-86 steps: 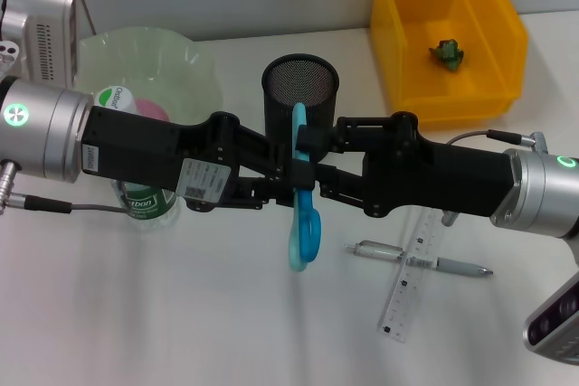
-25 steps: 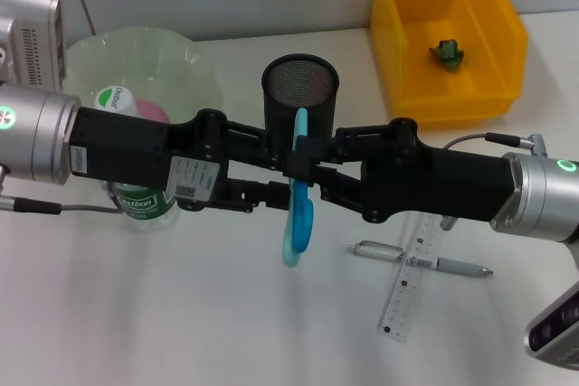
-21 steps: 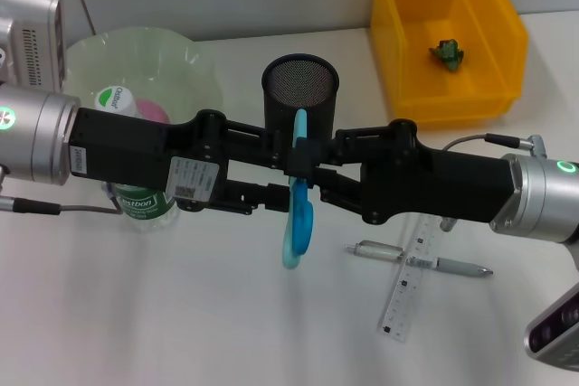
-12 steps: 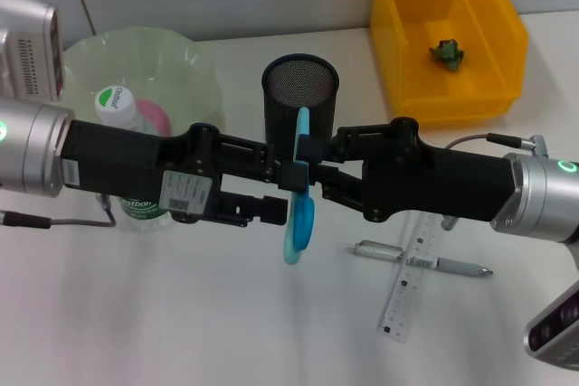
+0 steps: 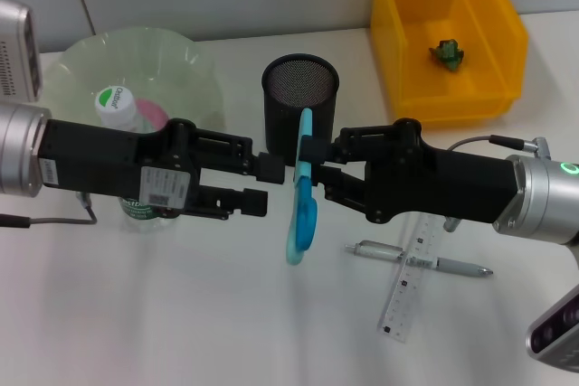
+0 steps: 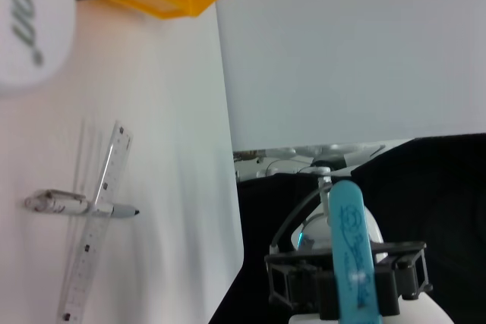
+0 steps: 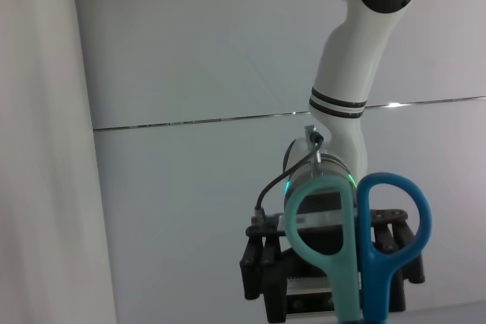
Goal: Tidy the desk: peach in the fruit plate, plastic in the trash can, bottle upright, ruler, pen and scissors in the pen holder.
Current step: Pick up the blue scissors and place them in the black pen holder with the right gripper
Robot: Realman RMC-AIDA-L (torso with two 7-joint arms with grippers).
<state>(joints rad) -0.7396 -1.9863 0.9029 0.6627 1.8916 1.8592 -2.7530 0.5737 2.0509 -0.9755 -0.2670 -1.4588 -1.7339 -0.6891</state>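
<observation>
Handover done: right hand point(image 5: 306, 162) pinches the scissors point(image 5: 301, 198) mid-frame, blade cover up, handles hanging, just in front of the pen holder point(image 5: 300, 97), presumably staged for the drop in. Left hand point(image 5: 262, 184) is now spread and backed off to the left; earlier it clamped the scissors too

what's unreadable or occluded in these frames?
- Peach: head view, mostly hidden behind the bottle and the left arm.
- Bottle: lower body covered by the left arm.
- Item in the trash can: small green scrap, too small to identify.
- Scissors: grip point hidden by the right gripper.
- Ruler markings: too small.
</observation>
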